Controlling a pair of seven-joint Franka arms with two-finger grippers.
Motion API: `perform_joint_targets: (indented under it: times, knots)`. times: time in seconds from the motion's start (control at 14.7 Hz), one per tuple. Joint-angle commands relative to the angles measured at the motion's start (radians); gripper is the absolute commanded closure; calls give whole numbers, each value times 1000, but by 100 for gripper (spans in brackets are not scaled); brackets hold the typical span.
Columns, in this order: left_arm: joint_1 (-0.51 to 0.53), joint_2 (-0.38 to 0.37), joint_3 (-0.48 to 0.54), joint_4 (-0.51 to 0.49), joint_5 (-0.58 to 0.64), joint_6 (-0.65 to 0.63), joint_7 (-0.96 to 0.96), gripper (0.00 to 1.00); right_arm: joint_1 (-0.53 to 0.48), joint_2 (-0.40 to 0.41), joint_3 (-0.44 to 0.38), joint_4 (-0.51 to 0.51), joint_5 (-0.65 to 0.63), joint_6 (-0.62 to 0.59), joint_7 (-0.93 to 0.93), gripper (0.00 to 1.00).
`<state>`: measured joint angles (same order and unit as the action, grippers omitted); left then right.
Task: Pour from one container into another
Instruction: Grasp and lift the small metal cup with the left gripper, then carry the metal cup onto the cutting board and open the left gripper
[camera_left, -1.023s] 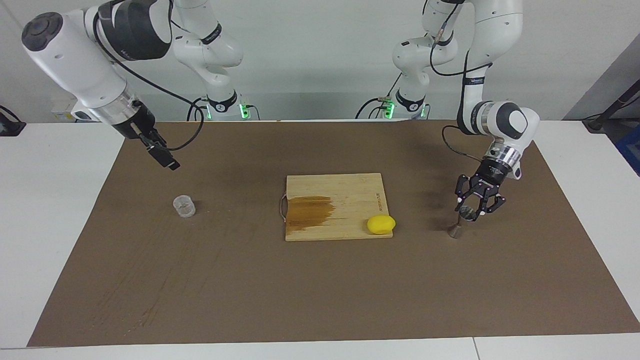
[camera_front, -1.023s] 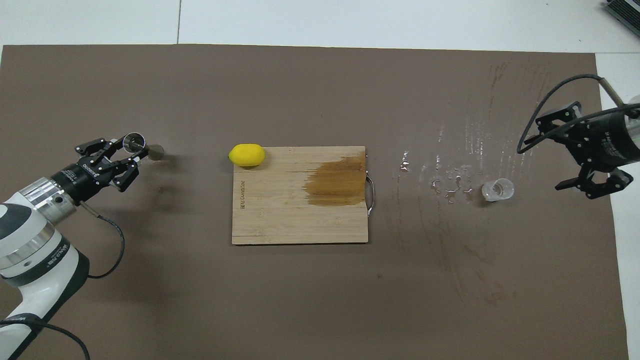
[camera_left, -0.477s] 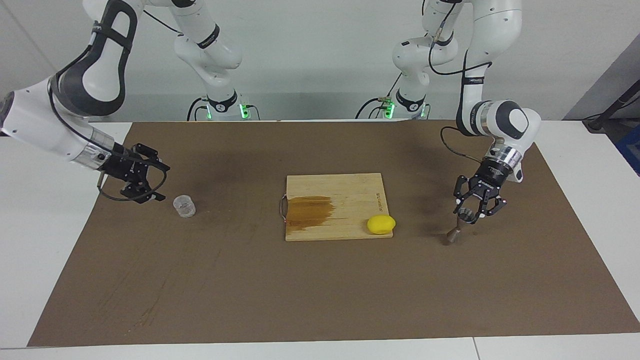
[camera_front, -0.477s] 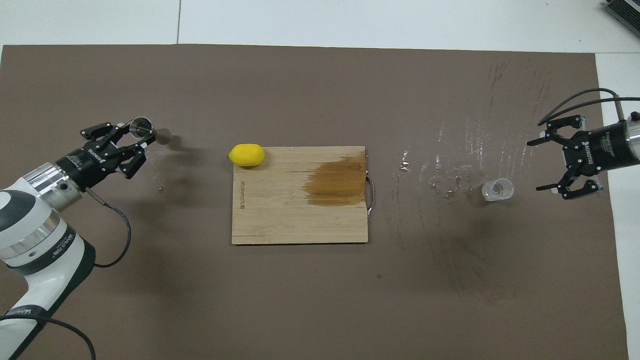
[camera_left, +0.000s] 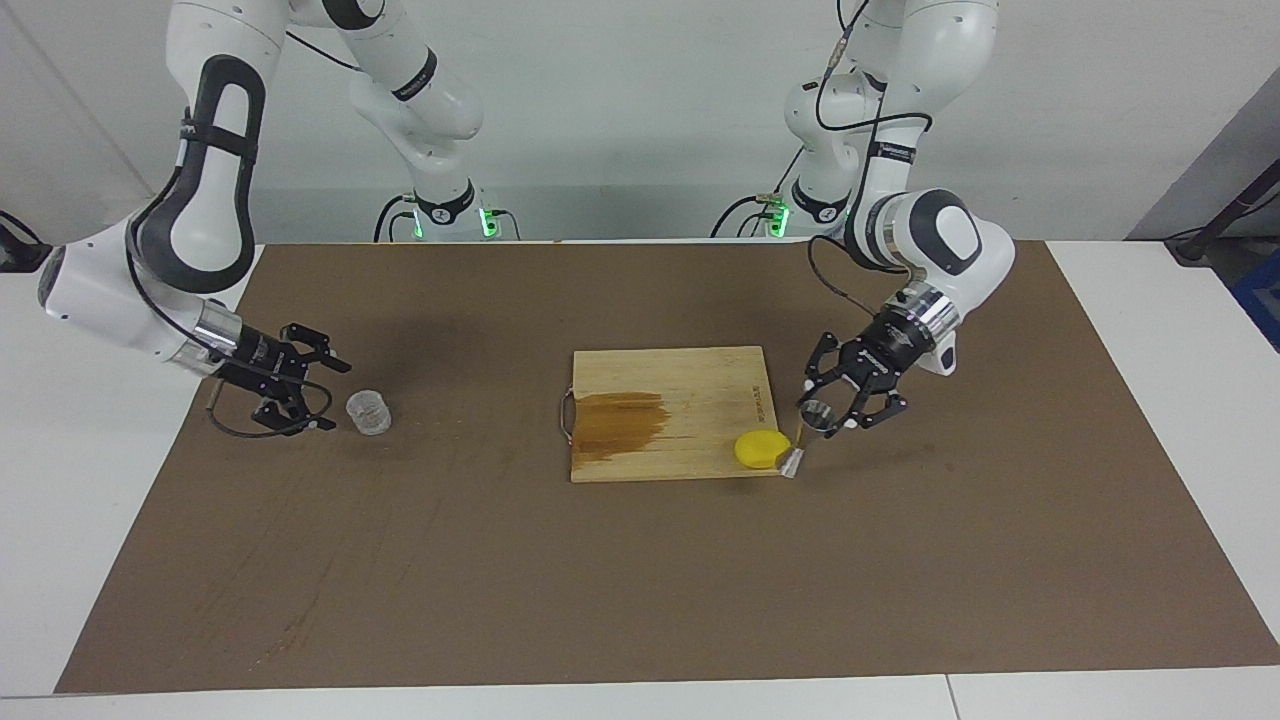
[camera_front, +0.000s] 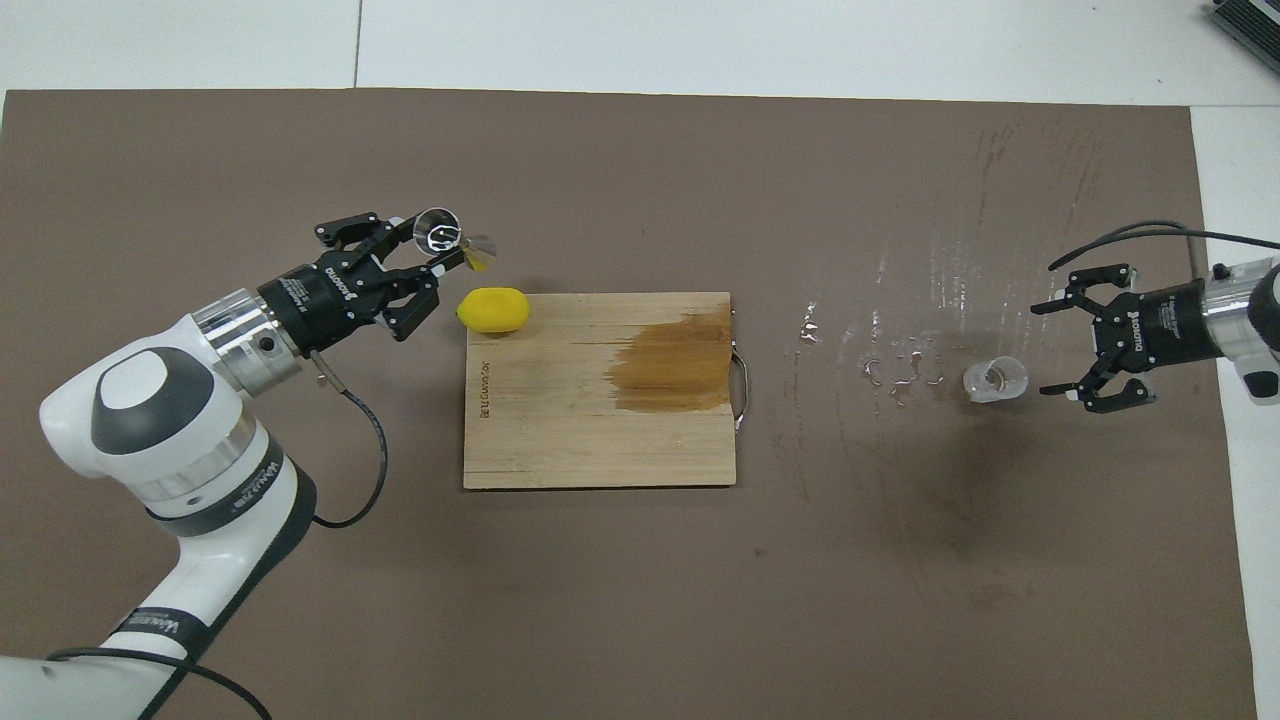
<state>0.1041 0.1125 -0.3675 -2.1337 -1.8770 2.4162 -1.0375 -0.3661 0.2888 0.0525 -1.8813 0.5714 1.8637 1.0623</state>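
Note:
The clear ribbed cup (camera_left: 368, 412) stands upright on the brown mat toward the right arm's end of the table; it also shows in the overhead view (camera_front: 995, 380). My right gripper (camera_left: 325, 395) is open and low beside the cup, not touching it; in the overhead view (camera_front: 1045, 350) its jaws face the cup. My left gripper (camera_left: 825, 418) is shut on the upper cone of the silver jigger (camera_left: 808, 435) and holds it tilted, over the mat by the cutting board's corner next to the lemon. Overhead, the left gripper (camera_front: 425, 245) and the jigger (camera_front: 445, 235) show too.
A wooden cutting board (camera_left: 690, 380) with a dark wet stain lies mid-table, also overhead (camera_front: 580, 430). A yellow lemon (camera_left: 762, 449) sits on its corner, also overhead (camera_front: 493, 309). Water droplets (camera_front: 900, 365) lie on the mat between the board and the cup.
My left gripper has carried the jigger from the left arm's end of the mat to the board's corner by the lemon. My right gripper has come down and stands open beside the cup.

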Motion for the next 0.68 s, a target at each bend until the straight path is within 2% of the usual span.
perform_joint_targets:
  times: [0.0,0.14,0.48,0.61]
  knots:
    - [-97,-10,-50,21,-81,116,-7,100,-57,76,12,-12,86,31,-116,0]
    - [-234,3,-50,31,-137,214,-4,100,-56,95,12,-13,96,32,-143,0]
    - [-377,10,-47,20,-168,285,-4,100,-48,78,13,-91,160,69,-186,0]
    - [-402,32,-45,24,-172,316,-4,100,-47,69,12,-119,163,84,-197,0]
